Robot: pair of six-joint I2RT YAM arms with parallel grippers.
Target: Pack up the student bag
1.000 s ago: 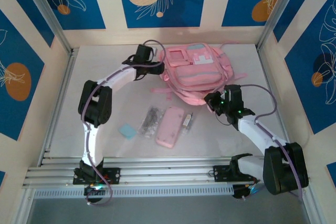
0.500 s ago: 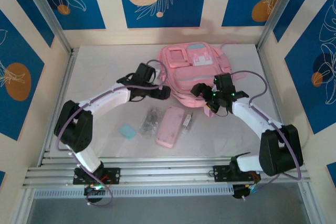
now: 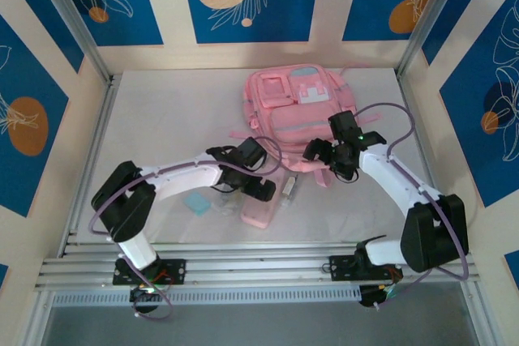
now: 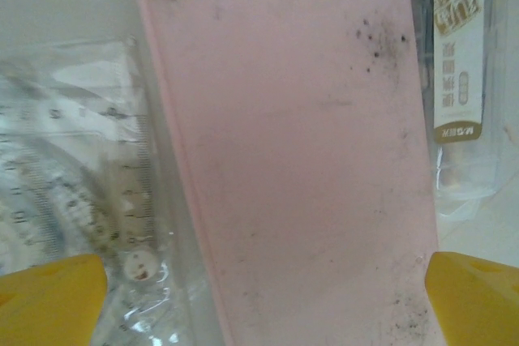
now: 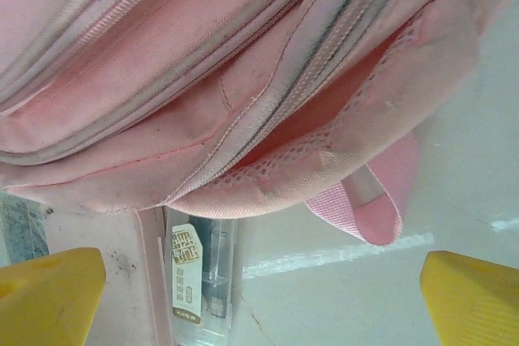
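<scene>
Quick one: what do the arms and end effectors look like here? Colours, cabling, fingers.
The arms match: the left arm and right arm have white link shells with bulky black joint housings. A purple cable loops loosely along each. The left end effector and right end effector look black from above. The wrist cameras show yellow fingertips.

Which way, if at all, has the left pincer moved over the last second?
Yes. The left pincer has swung from the far left corner of the student bag toward the near rail and rightward, and now hangs open over the pink pencil case.
</scene>
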